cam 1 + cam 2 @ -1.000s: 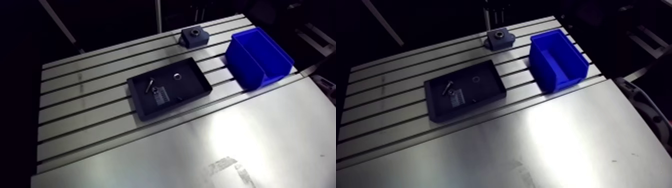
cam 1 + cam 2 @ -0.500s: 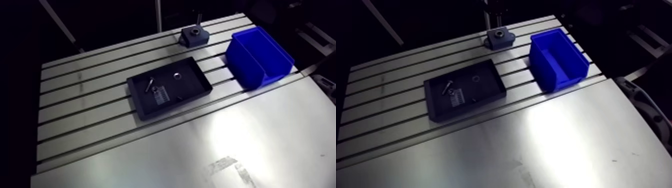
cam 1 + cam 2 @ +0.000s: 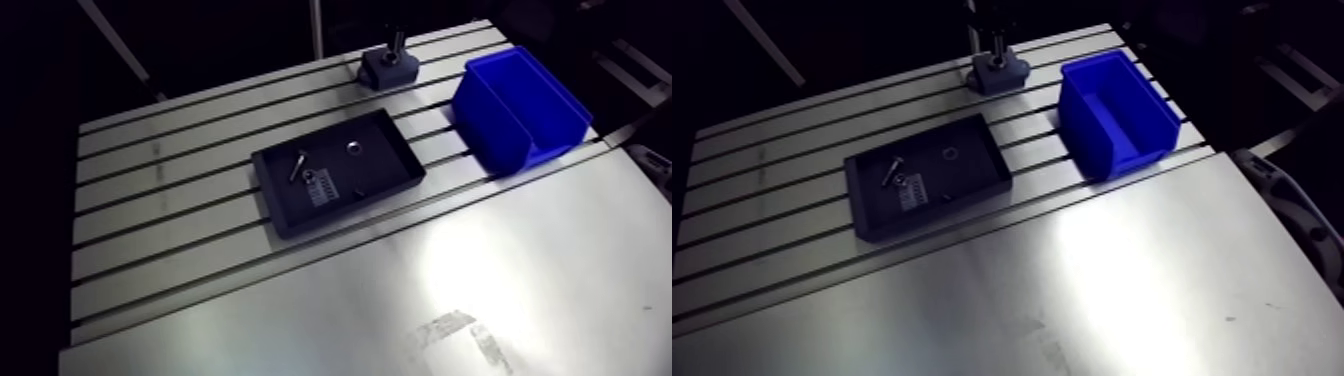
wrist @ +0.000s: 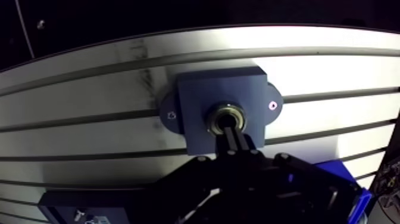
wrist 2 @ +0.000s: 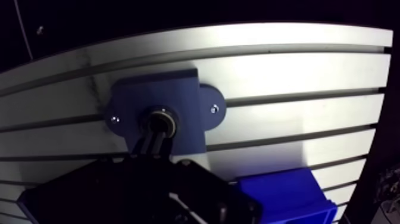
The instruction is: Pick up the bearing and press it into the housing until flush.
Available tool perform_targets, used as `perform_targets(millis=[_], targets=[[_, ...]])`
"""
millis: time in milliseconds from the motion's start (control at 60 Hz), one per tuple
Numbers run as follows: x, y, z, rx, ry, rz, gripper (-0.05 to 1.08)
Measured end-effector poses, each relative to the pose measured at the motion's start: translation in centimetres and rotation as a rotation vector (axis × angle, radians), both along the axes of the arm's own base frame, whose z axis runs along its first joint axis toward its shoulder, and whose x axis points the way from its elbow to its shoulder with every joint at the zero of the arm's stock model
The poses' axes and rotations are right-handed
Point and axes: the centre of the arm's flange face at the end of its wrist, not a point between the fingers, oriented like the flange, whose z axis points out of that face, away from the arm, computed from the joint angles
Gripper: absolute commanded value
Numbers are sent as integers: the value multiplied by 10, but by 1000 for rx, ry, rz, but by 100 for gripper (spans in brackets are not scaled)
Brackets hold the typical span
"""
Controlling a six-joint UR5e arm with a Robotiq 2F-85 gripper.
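Hand (image 4: pixel 228 125) and wrist come straight down over the far edge of the bench (image 3: pixel 180 200). In the arm view we see them only as a slim dark column standing upright on the housing (image 4: pixel 202 95).

From the wrist view we read the hand's two fingers as drawn together, with only a thin line between them. Their joined tips rest on the middle of the bearing (image 4: pixel 213 119). They do not grip it by its sides.

The bearing sits in the round bore of the housing, and its metal ring shows around the fingertips. We cannot tell whether its face lies level with the housing's face.

The housing is a dark grey-blue block with a rounded ear on each side. Each ear carries one small bright fastener (image 4: pixel 171 114). The block lies flat on the bench across one of the slots, close to the far edge.

Near the housing but apart from it, toward the far right corner of the bench, stands a blue bin (image 3: pixel 1142 148). Its open top faces up.

Toward the middle of the bench lies a shallow black tray (image 3: pixel 977 172), well apart from the housing. In it we make out a screw (image 3: pixel 889 170), a small ring (image 3: pixel 950 153) and a pale little part (image 3: pixel 912 190) beside the screw. That part is too small for us to name.
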Motion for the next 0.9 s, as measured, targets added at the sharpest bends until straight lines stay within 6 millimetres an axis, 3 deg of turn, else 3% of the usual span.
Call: perform_targets(millis=[900], targets=[[-1,-1,-12,-8,-13,-2,108]])
